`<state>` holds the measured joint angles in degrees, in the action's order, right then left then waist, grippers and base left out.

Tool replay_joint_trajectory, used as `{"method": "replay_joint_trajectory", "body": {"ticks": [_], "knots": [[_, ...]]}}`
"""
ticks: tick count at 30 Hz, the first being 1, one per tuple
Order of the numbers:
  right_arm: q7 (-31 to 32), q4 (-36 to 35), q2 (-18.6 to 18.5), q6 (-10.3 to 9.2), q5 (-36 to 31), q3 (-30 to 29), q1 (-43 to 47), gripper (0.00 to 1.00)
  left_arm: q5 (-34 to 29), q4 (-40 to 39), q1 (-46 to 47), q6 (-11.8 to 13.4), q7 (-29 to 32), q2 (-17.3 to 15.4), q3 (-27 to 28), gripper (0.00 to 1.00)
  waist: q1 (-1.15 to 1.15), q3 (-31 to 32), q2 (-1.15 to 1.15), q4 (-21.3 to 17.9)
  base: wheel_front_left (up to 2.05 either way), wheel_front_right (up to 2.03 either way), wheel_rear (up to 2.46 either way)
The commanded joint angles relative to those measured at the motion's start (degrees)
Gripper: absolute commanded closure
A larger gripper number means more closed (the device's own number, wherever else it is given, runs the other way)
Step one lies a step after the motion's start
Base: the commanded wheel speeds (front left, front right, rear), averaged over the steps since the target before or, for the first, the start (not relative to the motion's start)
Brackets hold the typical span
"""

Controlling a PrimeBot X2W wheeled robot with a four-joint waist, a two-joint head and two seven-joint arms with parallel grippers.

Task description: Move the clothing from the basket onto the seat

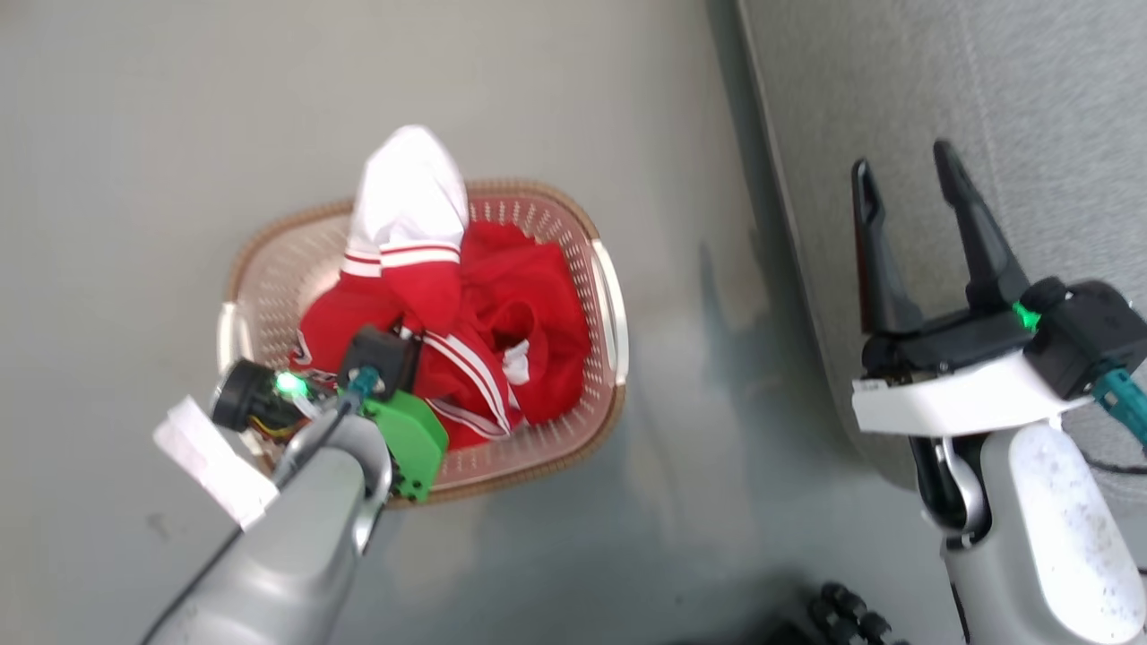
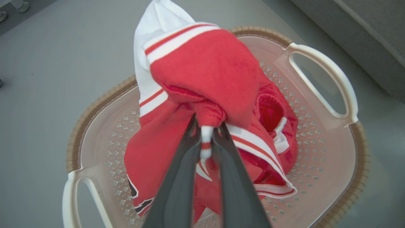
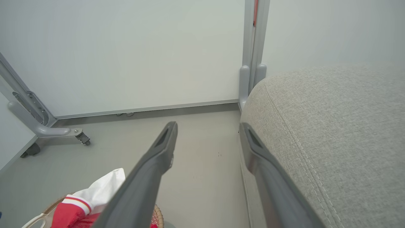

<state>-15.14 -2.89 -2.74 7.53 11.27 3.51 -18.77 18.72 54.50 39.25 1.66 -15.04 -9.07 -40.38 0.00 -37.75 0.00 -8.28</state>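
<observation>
The red jersey (image 1: 529, 331) with white trim lies bunched in the cream basket (image 1: 278, 260), one white and red part pulled up into a peak. In the left wrist view my left gripper (image 2: 207, 126) is shut on a fold of the jersey (image 2: 205, 69) above the basket (image 2: 95, 107). In the head view its fingers are hidden by the cloth. My right gripper (image 1: 905, 166) stands open and holds nothing, at the near edge of the grey seat (image 1: 986, 90). The right wrist view has that gripper (image 3: 208, 126) beside the seat (image 3: 332, 126), with the jersey (image 3: 68, 212) low on the left.
The basket stands on a grey floor (image 1: 134, 134) left of the seat's side. A white panel wall on a metal frame with caster feet (image 3: 41, 126) stands beyond. A white paper tag (image 1: 211, 461) hangs off my left arm. A dark object (image 1: 851, 614) sits at the bottom edge.
</observation>
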Motion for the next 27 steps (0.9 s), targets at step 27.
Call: {"method": "replay_joint_trajectory", "body": {"ticks": [27], "knots": [[0.0, 3.8, -0.3, -0.08, -3.7, 4.3, 20.3, 0.00, -3.0, -26.3, -23.3, 0.2, -0.2, 3.0, 10.3, 1.00, 0.00, 39.2, 0.00, 3.6, 0.00, 0.00, 0.00]]}}
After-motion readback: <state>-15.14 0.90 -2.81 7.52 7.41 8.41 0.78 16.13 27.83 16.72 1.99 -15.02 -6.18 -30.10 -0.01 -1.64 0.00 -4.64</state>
